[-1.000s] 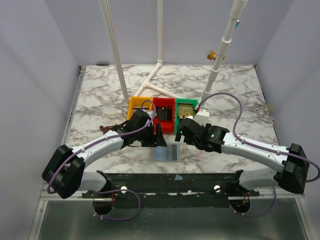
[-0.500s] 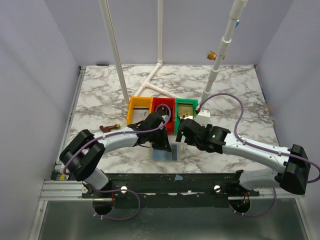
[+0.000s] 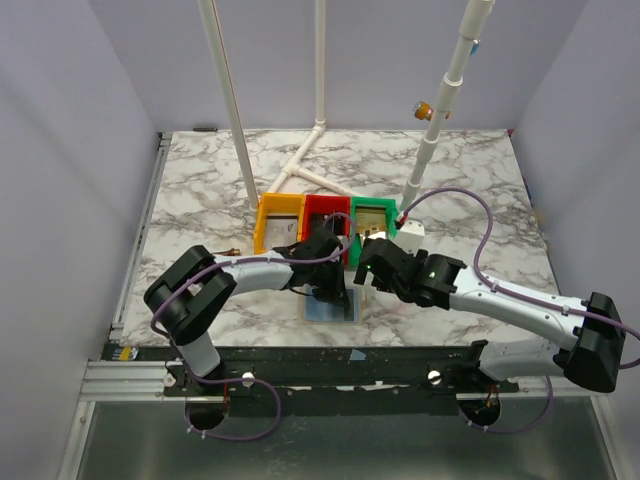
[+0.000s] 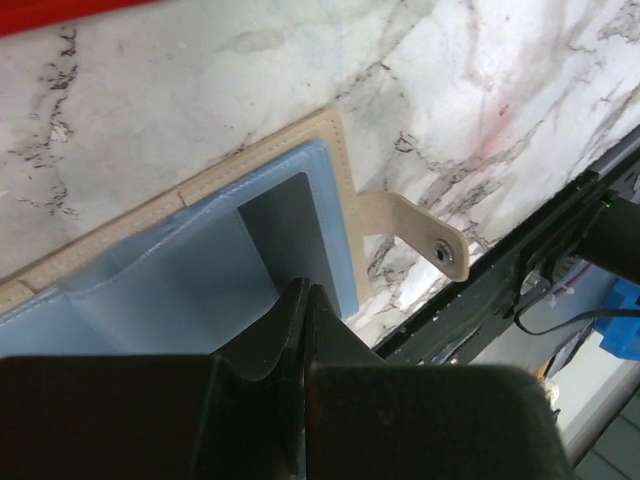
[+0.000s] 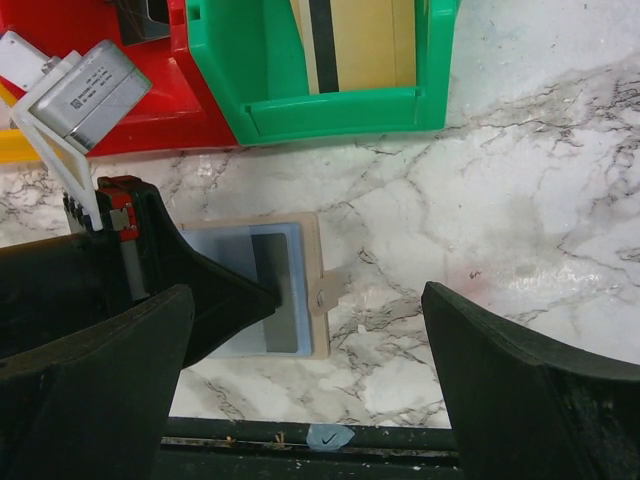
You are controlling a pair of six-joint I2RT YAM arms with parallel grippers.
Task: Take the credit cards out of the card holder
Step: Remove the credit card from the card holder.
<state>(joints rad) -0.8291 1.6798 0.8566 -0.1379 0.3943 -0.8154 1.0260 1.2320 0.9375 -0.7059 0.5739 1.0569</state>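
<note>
The card holder (image 3: 328,306) lies open and flat near the table's front edge, pale blue inside with a tan border and a snap tab (image 4: 420,236). A grey card (image 4: 286,228) sits in its right pocket (image 5: 276,290). My left gripper (image 3: 334,291) is shut, nothing visible between the jaws, and its tip (image 4: 303,291) rests on the holder at the grey card's lower edge. My right gripper (image 3: 366,270) hangs wide open just right of the holder (image 5: 308,300), holding nothing. A gold-tan credit card (image 5: 355,40) with a dark stripe lies in the green tray (image 5: 330,112).
Yellow (image 3: 277,215), red (image 3: 322,212) and green (image 3: 372,214) trays stand in a row just behind the holder. White pipes (image 3: 318,170) rise at the back. The dark front rail (image 5: 300,440) runs close below the holder.
My left arm has moved a little right and down onto the card holder, and its jaws have shut. The right gripper has barely moved and stays open.
</note>
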